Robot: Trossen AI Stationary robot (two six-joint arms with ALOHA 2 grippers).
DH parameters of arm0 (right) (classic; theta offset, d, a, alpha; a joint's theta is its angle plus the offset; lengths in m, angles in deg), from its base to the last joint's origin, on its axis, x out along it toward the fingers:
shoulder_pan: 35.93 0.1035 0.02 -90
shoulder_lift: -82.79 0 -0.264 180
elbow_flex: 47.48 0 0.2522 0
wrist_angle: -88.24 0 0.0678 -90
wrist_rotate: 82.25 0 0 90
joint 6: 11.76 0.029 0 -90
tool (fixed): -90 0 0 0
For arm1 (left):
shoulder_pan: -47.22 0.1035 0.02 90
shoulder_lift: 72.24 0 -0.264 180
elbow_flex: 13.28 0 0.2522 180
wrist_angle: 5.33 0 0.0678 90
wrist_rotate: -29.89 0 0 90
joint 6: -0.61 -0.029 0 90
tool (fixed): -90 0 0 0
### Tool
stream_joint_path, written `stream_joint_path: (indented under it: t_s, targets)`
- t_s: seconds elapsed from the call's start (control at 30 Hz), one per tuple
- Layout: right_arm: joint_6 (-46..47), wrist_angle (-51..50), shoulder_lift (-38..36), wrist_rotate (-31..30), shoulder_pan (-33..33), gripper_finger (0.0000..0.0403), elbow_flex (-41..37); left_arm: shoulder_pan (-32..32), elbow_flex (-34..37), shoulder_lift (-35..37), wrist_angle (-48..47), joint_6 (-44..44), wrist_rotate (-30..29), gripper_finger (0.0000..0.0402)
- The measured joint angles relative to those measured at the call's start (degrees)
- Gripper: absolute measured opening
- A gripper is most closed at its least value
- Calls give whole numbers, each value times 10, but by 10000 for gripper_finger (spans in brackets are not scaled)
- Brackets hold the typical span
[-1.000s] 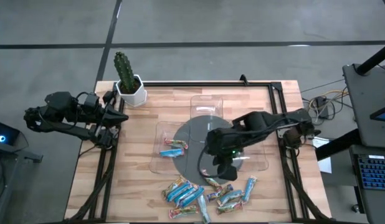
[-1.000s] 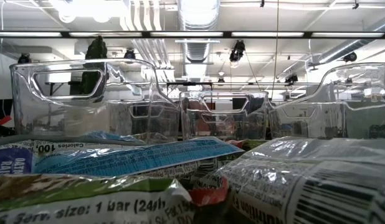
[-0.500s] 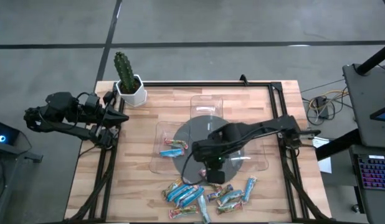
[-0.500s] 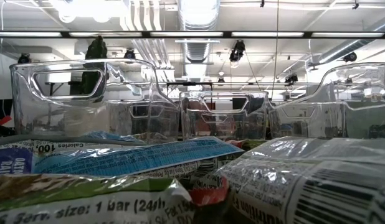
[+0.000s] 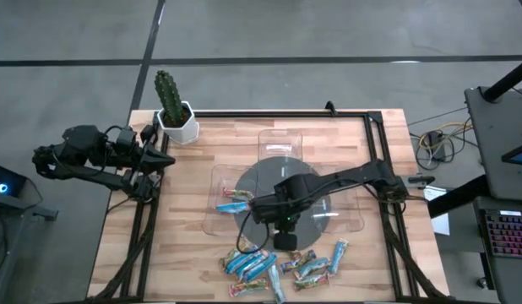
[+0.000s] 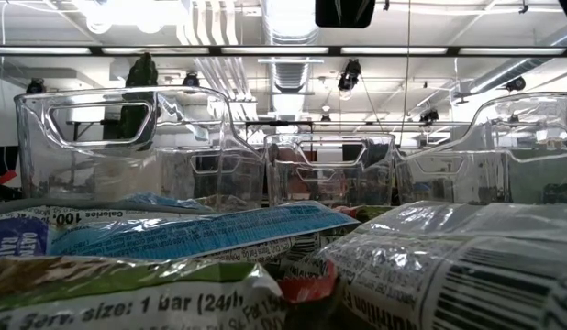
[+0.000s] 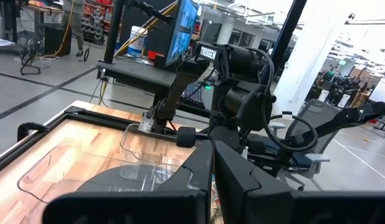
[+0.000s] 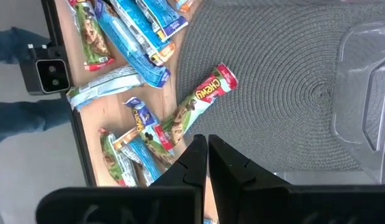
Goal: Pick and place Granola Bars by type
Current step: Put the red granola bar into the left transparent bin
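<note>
I see the counter [image 5: 185, 177] and round grey mat [image 8: 280, 87] spread under my right gripper [image 8: 202, 146], shut and empty. Granola Bars [image 5: 261, 263] lie heaped just ahead. Descending closed risks shoving the red-tipped bar [image 8: 202, 102]. Left gripper [image 7: 212, 155] waits shut, well apart.

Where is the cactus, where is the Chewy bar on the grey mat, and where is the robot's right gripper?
cactus [image 5: 166, 89], high view, on its green stem.
Chewy bar [image 8: 199, 101], right wrist view, on the wrapper's middle.
right gripper [image 8: 202, 151], right wrist view, between its shut fingertips.
</note>
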Motion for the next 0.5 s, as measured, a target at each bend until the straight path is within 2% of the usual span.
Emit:
stream_joint_path:
  t_s: [0.3,0.5]
  targets:
    - [0,2,-5,-1,0,8,-5,0,0,0,-3,0,0,0]
    - [6,9,-5,-2,0,8,-36,0,0,0,-3,0,0,0]
